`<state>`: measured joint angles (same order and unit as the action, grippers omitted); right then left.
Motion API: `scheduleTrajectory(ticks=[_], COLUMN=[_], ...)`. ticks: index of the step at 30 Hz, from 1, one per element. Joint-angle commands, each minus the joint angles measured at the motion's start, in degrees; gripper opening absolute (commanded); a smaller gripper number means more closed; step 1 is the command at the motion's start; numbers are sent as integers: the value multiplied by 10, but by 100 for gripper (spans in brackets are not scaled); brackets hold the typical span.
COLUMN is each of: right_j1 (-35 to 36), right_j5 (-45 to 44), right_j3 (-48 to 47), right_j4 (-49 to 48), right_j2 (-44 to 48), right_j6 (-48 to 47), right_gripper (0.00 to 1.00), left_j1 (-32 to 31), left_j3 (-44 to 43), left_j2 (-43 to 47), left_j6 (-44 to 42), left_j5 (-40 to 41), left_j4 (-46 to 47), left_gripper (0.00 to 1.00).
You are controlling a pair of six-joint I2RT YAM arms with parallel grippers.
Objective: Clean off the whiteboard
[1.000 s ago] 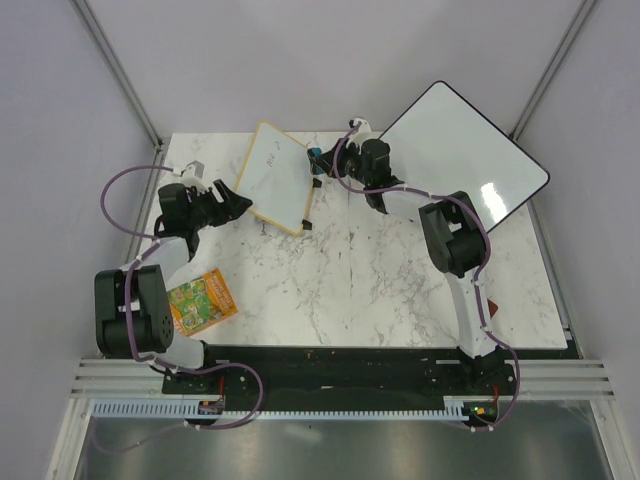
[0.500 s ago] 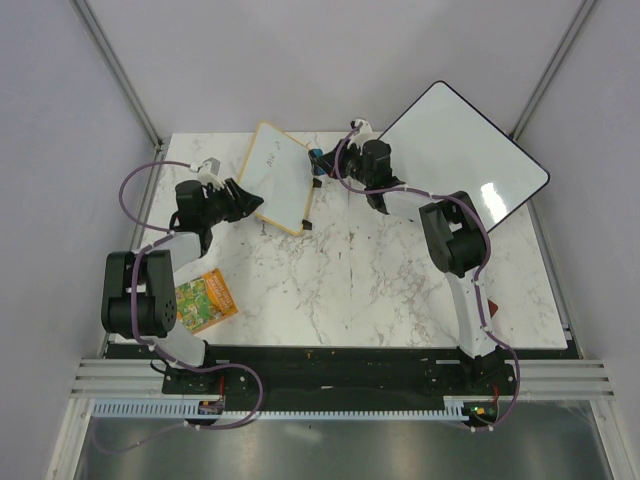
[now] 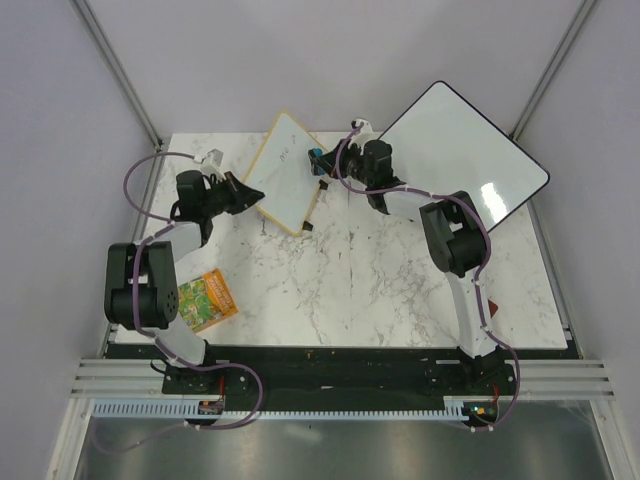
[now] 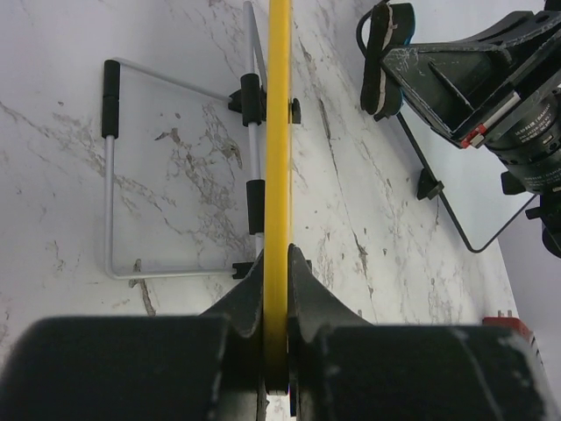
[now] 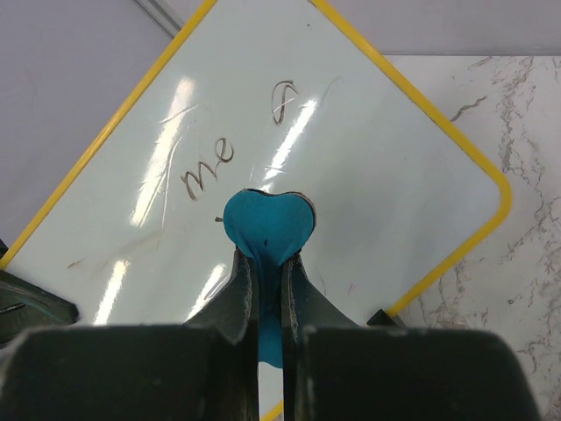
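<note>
We judge the yellow-framed whiteboard (image 5: 351,149) light and stiff: left claw (image 4: 276,263) clamps its edge, right claw (image 5: 263,267) clamps the blue heart-shaped eraser (image 5: 267,221).

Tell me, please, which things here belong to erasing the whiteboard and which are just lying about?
In the job: yellow-framed whiteboard with writing, clamped by the left gripper; blue eraser, in the right gripper.
Lying about: large black-rimmed board, blank; colourful booklet near the left arm's base.

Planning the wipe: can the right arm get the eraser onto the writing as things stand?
Probably yes. The eraser in the right gripper faces the whiteboard with nothing between it and the writing; the left gripper holds the board's edge.
</note>
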<state>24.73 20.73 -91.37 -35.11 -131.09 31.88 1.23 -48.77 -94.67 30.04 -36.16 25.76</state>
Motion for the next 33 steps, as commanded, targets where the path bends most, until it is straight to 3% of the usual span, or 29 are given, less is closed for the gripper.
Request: scheduleTrajectory(ticks=[1, 10, 14, 17, 23, 33], right_j1=[-6, -7, -7, -7, -3, 30], right_j5=[22, 34, -1, -40, -114, -156], right_j3=[6, 10, 17, 25, 31, -81], right_j4=[-38, -44, -25, -8, 0, 41], right_j2=[29, 36, 49, 62, 66, -16], right_j6=[7, 6, -13, -35, -54, -110], right_gripper=[0, 0, 0, 0, 0, 0], left_j1=[5, 27, 29, 30, 29, 18], left_j3=[-54, -151, -169, -168, -166, -190], left_j2=[-17, -57, -70, -68, -67, -84], left_j6=[-122, -253, -299, -334, -326, -326], left_j5=[-24, -116, -145, -150, -153, -151], left_j4=[-79, -270, -333, -356, -353, -365], left_gripper=[2, 2, 2, 2, 2, 2])
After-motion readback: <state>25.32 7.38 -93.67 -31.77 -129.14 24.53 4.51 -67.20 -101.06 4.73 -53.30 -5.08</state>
